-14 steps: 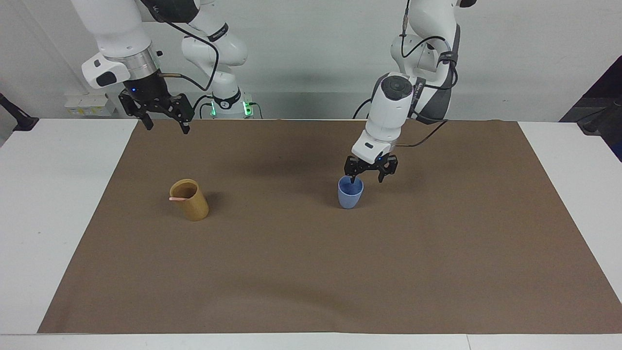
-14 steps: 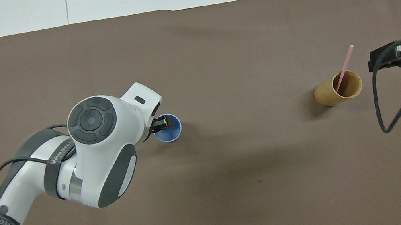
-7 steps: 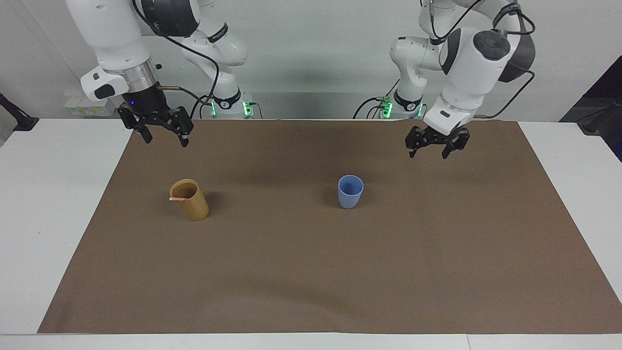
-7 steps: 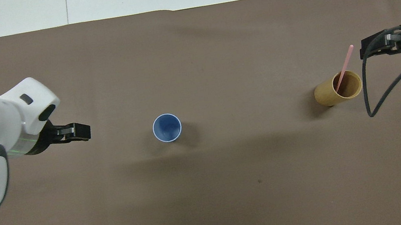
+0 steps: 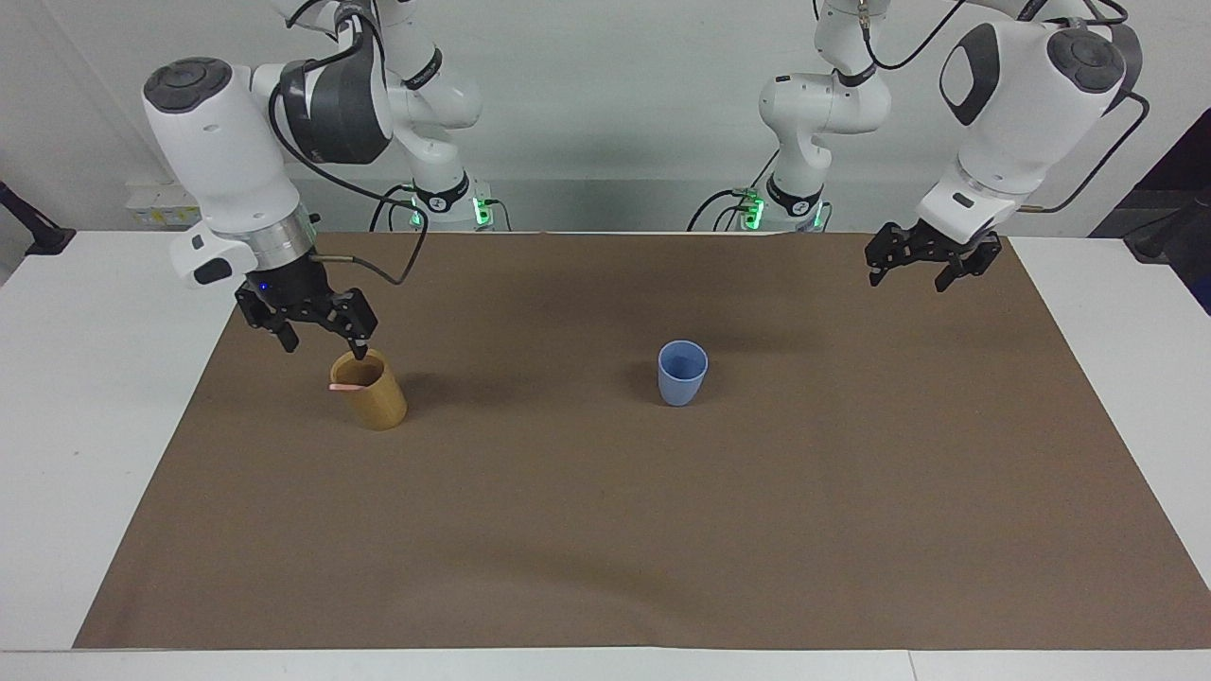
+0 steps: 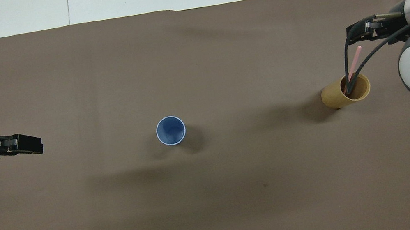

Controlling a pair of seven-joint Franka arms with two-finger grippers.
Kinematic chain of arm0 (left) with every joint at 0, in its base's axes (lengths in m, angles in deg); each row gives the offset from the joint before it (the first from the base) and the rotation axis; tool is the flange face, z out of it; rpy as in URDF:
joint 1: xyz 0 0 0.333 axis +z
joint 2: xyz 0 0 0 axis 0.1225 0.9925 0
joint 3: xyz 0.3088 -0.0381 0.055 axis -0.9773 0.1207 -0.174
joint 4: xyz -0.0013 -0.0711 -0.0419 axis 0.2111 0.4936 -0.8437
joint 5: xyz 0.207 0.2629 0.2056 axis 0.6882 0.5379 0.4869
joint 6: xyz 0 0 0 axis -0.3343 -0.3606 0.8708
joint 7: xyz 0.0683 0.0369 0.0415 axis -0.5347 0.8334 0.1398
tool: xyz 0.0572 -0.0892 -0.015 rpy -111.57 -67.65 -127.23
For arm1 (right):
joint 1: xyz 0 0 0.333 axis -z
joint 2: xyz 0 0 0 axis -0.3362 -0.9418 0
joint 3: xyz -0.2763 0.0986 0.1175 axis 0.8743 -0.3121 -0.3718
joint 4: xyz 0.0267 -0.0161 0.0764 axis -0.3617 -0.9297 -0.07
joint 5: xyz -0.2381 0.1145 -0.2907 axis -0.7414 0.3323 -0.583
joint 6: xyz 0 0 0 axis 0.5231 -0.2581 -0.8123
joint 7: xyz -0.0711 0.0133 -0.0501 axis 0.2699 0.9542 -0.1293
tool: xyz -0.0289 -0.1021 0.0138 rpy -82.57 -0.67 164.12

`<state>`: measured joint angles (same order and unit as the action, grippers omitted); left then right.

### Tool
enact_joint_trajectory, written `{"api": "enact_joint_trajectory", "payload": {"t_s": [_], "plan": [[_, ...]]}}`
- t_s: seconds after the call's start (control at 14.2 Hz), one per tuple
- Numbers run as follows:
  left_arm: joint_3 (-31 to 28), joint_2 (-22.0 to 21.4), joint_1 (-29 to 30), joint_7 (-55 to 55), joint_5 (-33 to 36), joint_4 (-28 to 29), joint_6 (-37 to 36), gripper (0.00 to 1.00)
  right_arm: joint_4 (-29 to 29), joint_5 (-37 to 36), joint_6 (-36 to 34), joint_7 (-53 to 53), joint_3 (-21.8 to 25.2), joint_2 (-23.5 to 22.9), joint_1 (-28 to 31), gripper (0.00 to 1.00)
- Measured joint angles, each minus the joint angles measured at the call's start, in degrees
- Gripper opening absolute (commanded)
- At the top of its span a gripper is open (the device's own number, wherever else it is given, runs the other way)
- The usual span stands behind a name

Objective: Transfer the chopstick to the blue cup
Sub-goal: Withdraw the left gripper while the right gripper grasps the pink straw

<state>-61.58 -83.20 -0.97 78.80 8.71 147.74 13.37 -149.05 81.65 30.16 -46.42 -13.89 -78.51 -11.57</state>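
I see right gripper [image 5: 325, 346] over tan cup [image 5: 372, 392] holding chopstick [image 6: 355, 63], fingers spread, empty; left gripper [image 5: 906, 280] likewise, waiting away from it.

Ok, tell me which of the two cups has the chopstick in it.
The tan cup toward the right arm's end holds the chopstick; the blue cup stands empty.

The brown mat [image 5: 605, 530] is lying bare around the blue cup [image 5: 682, 372], leaving approach room from every clock direction. At the tan cup [image 5: 371, 390], the right tool [image 5: 324, 343] is crowding its twelve-o'clock rim.
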Motion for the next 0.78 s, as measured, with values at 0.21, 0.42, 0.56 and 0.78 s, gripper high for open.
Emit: {"api": "enact_joint_trajectory", "payload": {"t_s": [0.21, 0.42, 0.56, 0.78], "plan": [[0.2, -0.1, 0.1, -0.2, 0.0, -2.3, -2.7, 1.00, 0.0, -1.9, 0.6, 0.0, 0.1, -1.9, 0.1, 0.73], [0.8, -0.4, 0.1, -1.1, 0.0, -3.8, -4.1, 1.00, 0.0, -2.8, 0.7, 0.1, 0.1, -3.1, 0.3, 0.62], [1.2, -0.7, 0.1, -3.5, 0.0, -3.8, -4.7, 1.00, 0.0, -2.8, 2.5, 0.1, 0.1, -4.0, 0.4, 0.60], [1.6, -0.8, 0.0, -4.5, 0.0, -3.8, -4.8, 1.00, 0.0, -2.8, 3.6, 0.1, 0.0, -4.5, 0.3, 0.60]]}}
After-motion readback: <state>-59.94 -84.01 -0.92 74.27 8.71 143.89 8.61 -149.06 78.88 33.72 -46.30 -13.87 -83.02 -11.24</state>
